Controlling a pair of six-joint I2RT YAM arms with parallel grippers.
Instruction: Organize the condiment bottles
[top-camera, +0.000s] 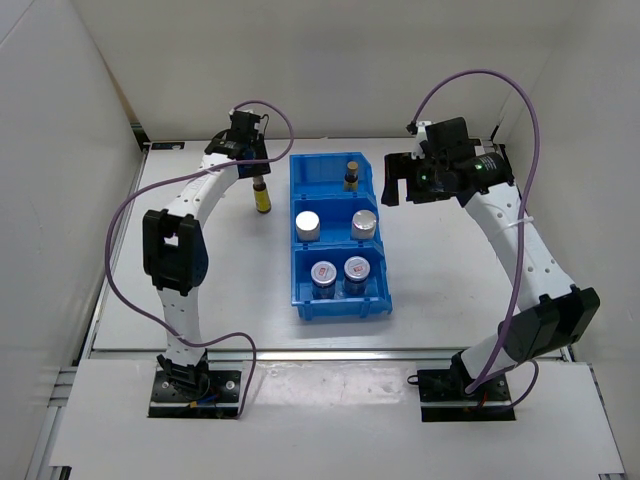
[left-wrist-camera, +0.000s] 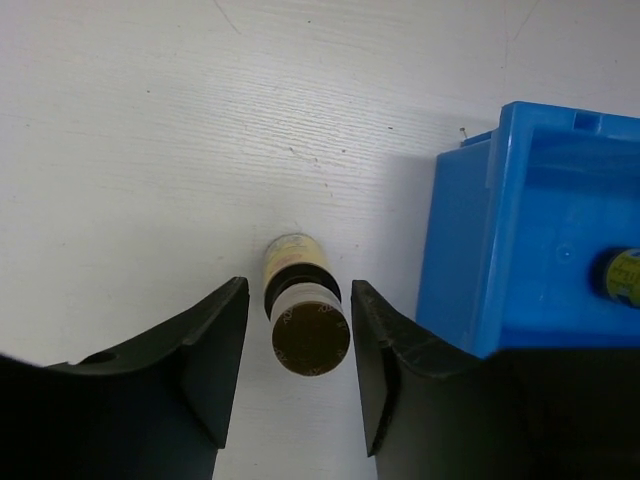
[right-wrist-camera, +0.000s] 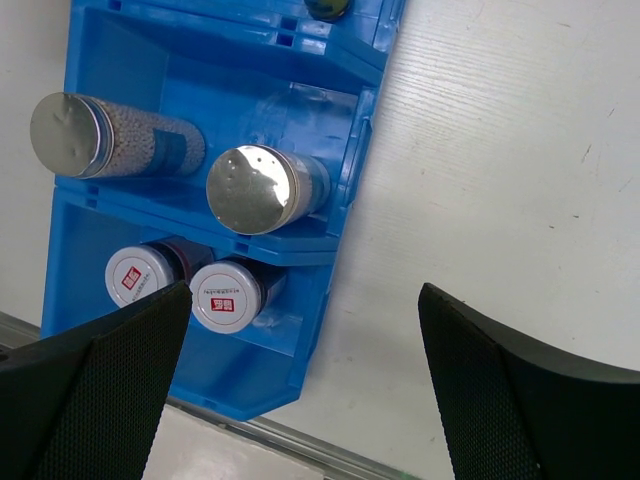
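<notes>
Condiment bottles: one amber bottle stands upright on the surface, between the fingers of the spread left pincer; a gap shows on one side. The blue bin wall is just beside it. The right pincer is spread wide by the bin's right edge. Bin contents: far, second amber bottle; middle, two white cylinders; near, two jars.

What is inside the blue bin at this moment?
In the blue bin, the far compartment holds one amber bottle, the middle two white cylinders with silver caps, and the near two short jars with red-marked lids. The floor beneath them is covered.
</notes>
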